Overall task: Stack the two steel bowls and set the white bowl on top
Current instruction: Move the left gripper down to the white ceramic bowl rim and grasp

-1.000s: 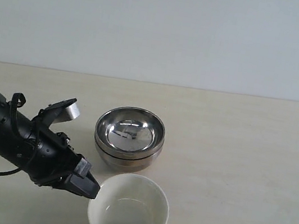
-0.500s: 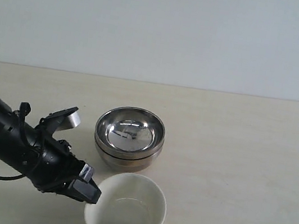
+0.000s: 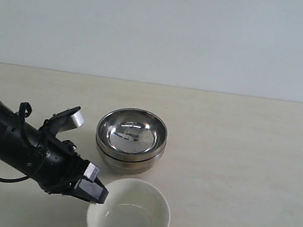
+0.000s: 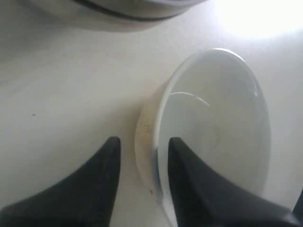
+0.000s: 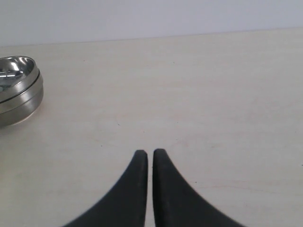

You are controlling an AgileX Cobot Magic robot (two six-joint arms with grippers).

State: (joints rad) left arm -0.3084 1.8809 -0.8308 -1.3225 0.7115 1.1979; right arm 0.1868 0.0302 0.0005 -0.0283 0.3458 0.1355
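Note:
The two steel bowls (image 3: pixel 131 136) stand nested one inside the other at the middle of the table, and also show in the right wrist view (image 5: pixel 16 90). The white bowl (image 3: pixel 130 214) is in front of them, near the front edge. My left gripper (image 3: pixel 94 192) is at the white bowl's left rim. In the left wrist view one finger is inside the white bowl (image 4: pixel 213 118) and the other outside, and the left gripper (image 4: pixel 144 141) is part open around the wall. My right gripper (image 5: pixel 147 152) is shut, empty, over bare table well right of the steel bowls.
The pale tabletop (image 3: pixel 247 163) stretches bare to the right of the bowls. A plain light wall (image 3: pixel 165 29) stands behind the table. The left arm's black body (image 3: pixel 9 140) lies along the front left.
The left gripper has edged slightly right, and the white bowl is about where it was. The steel bowls have not moved.

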